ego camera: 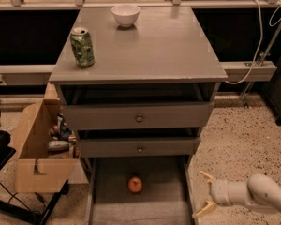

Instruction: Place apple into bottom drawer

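Note:
The apple (135, 184) is small, round and red-orange. It lies on the flat floor of the bottom drawer (107, 205), which is pulled out under the grey cabinet. My gripper (203, 194) is to the right of the drawer's right wall, outside it, a few hand widths from the apple. Its two yellowish fingers are spread apart and hold nothing.
A green can (82, 47) and a white bowl (125, 14) stand on the cabinet top (154, 46). The two upper drawers (138, 118) with round knobs are slightly open. A cardboard box (37, 149) with clutter sits on the floor at left. A white cable (257, 36) hangs at right.

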You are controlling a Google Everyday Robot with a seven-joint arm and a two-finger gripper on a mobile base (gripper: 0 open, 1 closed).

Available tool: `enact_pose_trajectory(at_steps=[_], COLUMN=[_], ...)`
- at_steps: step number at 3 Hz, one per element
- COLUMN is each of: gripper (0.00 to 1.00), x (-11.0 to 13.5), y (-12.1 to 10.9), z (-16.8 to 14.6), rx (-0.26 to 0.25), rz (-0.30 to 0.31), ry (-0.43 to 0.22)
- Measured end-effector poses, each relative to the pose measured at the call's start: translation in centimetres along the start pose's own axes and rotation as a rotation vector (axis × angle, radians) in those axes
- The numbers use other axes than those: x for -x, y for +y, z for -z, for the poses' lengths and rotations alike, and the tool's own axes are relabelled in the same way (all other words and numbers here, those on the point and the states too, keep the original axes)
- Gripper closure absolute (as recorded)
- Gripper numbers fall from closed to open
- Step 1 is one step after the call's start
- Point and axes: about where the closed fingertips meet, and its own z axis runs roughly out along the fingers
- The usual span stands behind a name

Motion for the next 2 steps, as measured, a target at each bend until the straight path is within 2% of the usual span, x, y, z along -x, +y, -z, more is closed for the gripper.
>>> enact_pose_trajectory(at_steps=[1, 2], gripper=[0.0, 0.0], x=[8.2, 15.3], y=[1.0, 3.7], z=[6.3, 10.6], rx=[-0.159, -0.29], rz=[0.022, 0.083], ry=[-0.063, -0.107])
